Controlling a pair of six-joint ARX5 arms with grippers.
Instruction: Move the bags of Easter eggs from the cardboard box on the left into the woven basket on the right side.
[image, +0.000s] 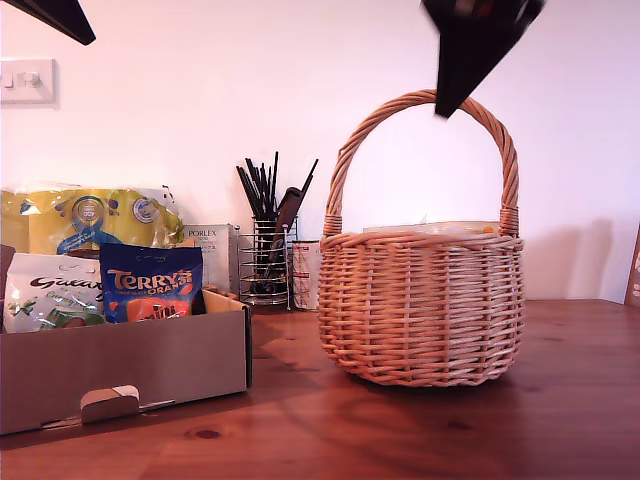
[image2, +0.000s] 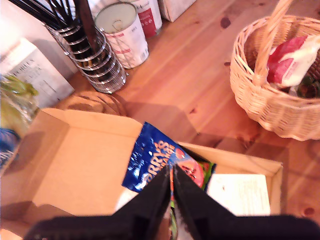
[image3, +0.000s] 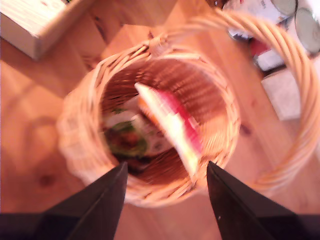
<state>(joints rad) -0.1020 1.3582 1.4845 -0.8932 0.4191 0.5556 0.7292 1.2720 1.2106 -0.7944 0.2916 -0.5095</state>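
Fingers of my first gripper (image2: 171, 192) are pinched together above the Terry's bag (image2: 159, 161) in the cardboard box (image2: 75, 165); my second gripper (image3: 165, 195) hangs spread wide over the woven basket (image3: 80, 145), red bag (image3: 172, 125) inside.

A wooden table (image: 420, 430) carries everything. Against the white wall (image: 180, 90) stands a wire utensil holder (image: 264, 262) filled with dark utensils (image: 268, 185). Just beside it, on the exterior view's right, is a white tin with a red label (image: 305, 274); the first wrist view shows a second tin (image2: 145, 12) behind that one. A white "Porlex" carton (image: 210, 255) stands on the holder's other side, with a large yellow plastic package (image: 85, 220) beyond it. A light switch (image: 27, 80) is on the wall, near the exterior view's upper left.
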